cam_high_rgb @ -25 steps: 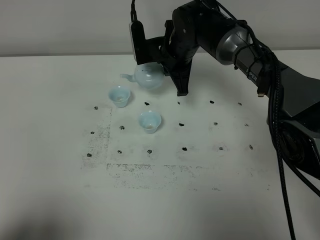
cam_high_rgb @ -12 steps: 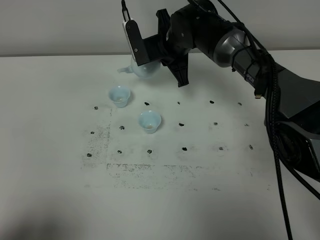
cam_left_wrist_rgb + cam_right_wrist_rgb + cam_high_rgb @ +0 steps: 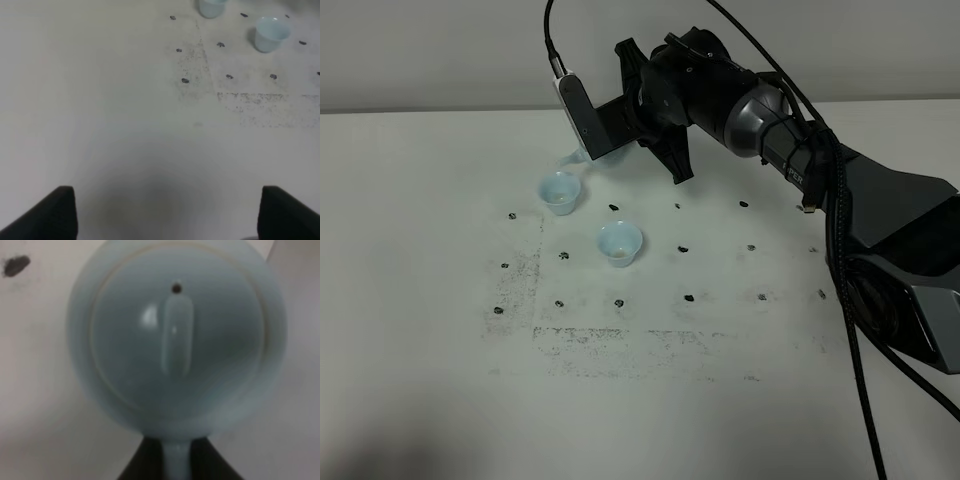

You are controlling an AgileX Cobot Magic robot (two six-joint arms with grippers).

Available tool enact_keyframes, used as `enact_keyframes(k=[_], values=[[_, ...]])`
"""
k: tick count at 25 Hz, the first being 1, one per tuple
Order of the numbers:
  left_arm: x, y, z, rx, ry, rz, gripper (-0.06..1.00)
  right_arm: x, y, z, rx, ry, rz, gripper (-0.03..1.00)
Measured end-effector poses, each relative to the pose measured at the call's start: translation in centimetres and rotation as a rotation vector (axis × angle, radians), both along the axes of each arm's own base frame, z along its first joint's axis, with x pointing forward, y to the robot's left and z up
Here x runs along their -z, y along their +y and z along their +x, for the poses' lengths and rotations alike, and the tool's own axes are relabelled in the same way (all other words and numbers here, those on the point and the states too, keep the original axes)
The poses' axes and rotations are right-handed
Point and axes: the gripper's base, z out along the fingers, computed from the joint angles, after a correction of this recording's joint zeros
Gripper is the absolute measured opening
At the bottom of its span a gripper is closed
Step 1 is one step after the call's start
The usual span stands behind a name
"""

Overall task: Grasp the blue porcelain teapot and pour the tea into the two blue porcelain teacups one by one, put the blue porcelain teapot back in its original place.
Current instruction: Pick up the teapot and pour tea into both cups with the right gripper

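The right gripper (image 3: 176, 464) is pressed together on the loop handle of the blue porcelain teapot (image 3: 175, 340). It holds the pot in the air, tipped, at the back of the white table (image 3: 440, 380), with the spout toward the farther teacup (image 3: 560, 190). From the high camera the pot is mostly hidden behind the arm, so I cannot say if tea runs out, but I think the first pour is the step in hand. The nearer teacup (image 3: 619, 243) stands apart, more to the front. The left gripper (image 3: 167, 212) is spread and empty, well away from the cups. Next, I judge, the spout must come level, go over the nearer cup and tip again with care.
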Motion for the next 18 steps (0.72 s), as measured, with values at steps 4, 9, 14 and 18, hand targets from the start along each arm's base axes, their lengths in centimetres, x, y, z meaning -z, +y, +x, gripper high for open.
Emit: enact_keyframes(k=[4,9,14,18], values=[[0.0,0.0,0.0,0.0,0.0,0.0,0.7,-0.2,0.9,-0.4,-0.067,-0.045,-0.067,0.04],[0.0,0.0,0.0,0.0,0.0,0.0,0.7,0.2,2.0,-0.4,-0.125,-0.119,-0.118,0.04],[0.0,0.0,0.0,0.0,0.0,0.0,0.7,0.5,1.8,0.0,-0.15,-0.177,-0.208,0.04],[0.0,0.0,0.0,0.0,0.0,0.0,0.7,0.4,1.5,0.2,-0.156,-0.204,-0.257,0.04]])
